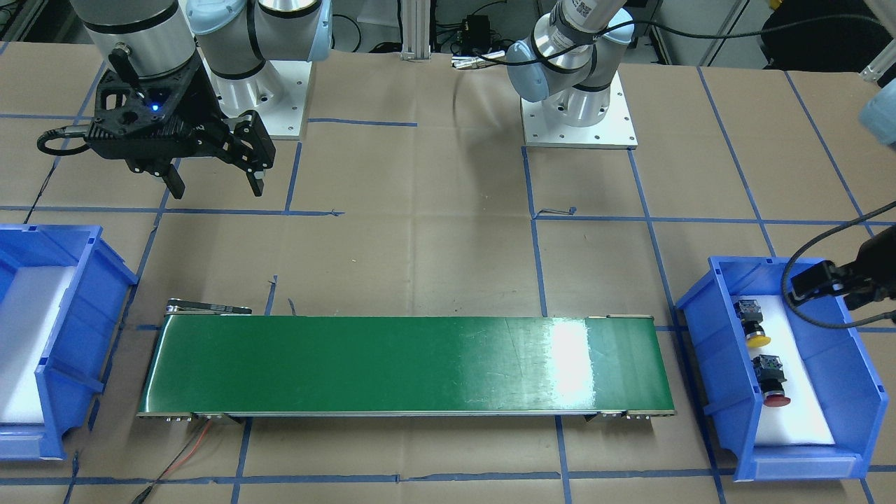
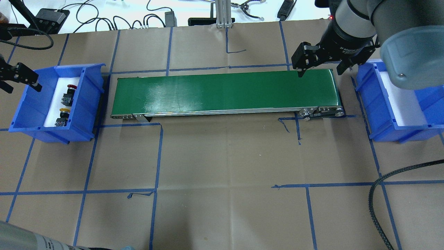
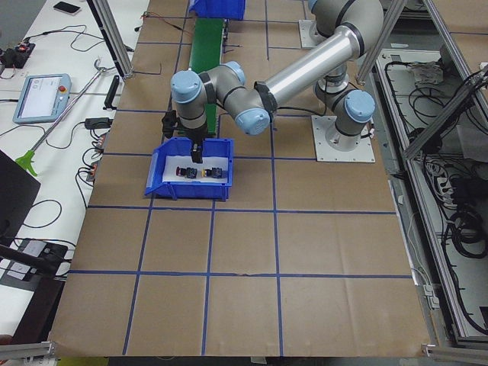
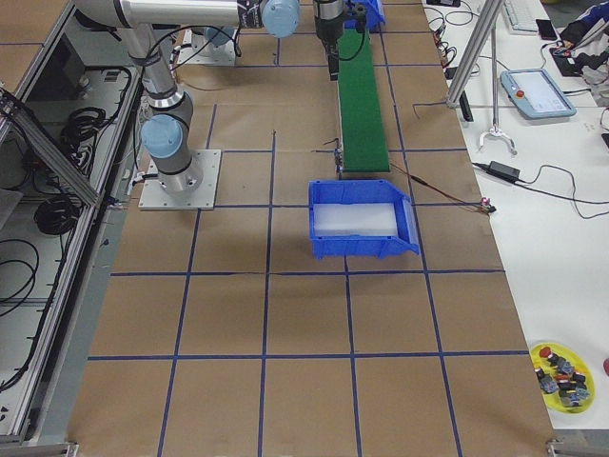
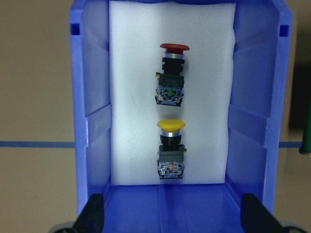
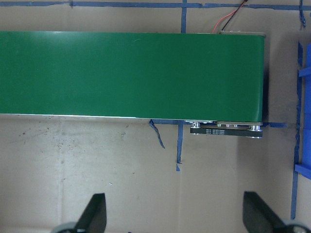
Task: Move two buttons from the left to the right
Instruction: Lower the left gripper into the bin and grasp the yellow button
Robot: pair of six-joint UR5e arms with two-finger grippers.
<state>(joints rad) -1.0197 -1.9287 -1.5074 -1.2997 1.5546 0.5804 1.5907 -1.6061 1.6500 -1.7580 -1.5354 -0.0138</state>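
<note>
Two buttons lie on their sides on white foam in the left blue bin (image 5: 92,121). The red button (image 5: 172,73) is farther from my left gripper, and the yellow button (image 5: 171,148) is nearer. The red button (image 2: 70,87) and the yellow button (image 2: 63,111) also show from overhead. My left gripper (image 5: 176,216) hovers open above the bin's near end and holds nothing. Beside the conveyor's right end, my right gripper (image 2: 319,71) hangs open and empty; its fingers (image 6: 95,213) frame bare table beside the belt.
A green conveyor belt (image 2: 225,91) runs between the two bins. The right blue bin (image 2: 381,114) holds only white foam. Blue tape lines cross the brown table. A black cable (image 2: 378,194) curls in at the lower right.
</note>
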